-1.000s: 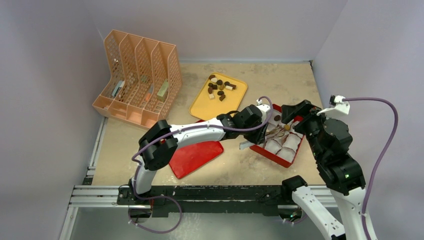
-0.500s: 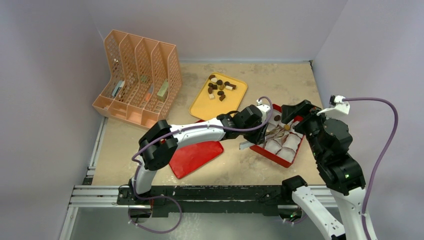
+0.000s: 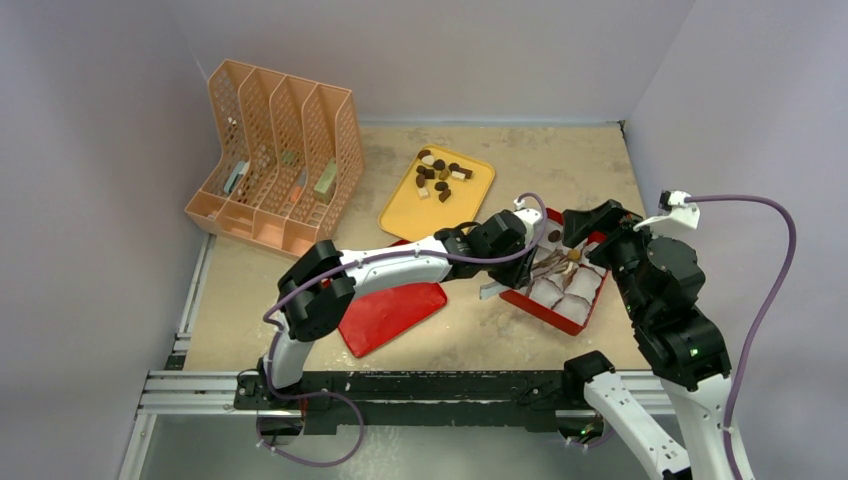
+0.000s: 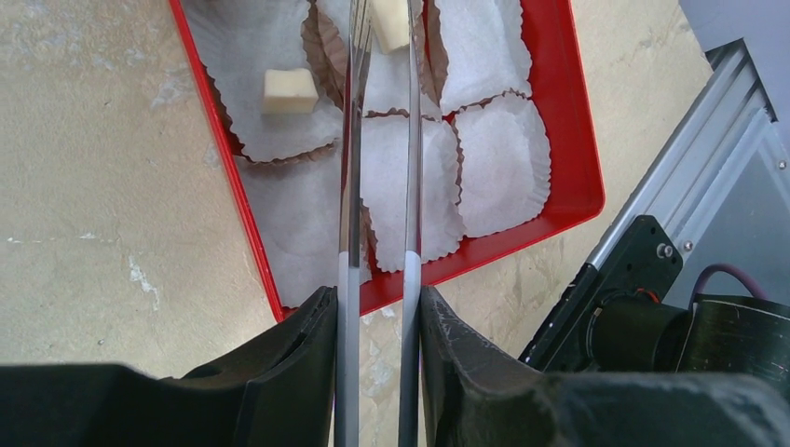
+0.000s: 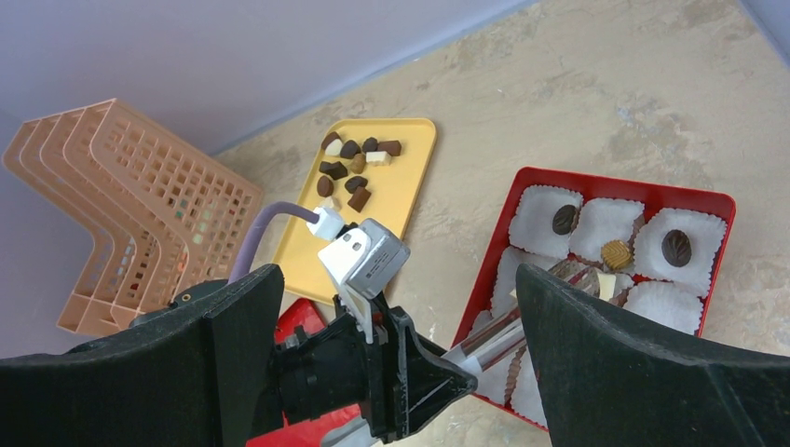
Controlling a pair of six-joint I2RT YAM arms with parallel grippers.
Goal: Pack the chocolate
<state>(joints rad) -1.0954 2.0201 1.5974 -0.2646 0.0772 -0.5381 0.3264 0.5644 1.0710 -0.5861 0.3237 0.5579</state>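
Observation:
My left gripper [image 4: 377, 303] is shut on a pair of metal tongs [image 4: 349, 168], which reach into the red box [image 4: 568, 140]. A white block of chocolate [image 4: 391, 23] sits between the tongs' tips, over a paper cup. Another white block [image 4: 289, 90] lies in the cup beside it. Two dark pieces [image 5: 564, 219] [image 5: 676, 248] and a tan one [image 5: 616, 253] rest in cups at the box's far end. More chocolate [image 3: 438, 172] lies on the yellow tray [image 3: 410, 215]. My right gripper [image 5: 396, 279] hangs open above the box, holding nothing.
The red lid [image 3: 390, 312] lies flat to the left of the box, under the left arm. An orange file rack [image 3: 275, 155] stands at the back left. The aluminium rail [image 4: 671, 196] runs along the table's near edge, close to the box.

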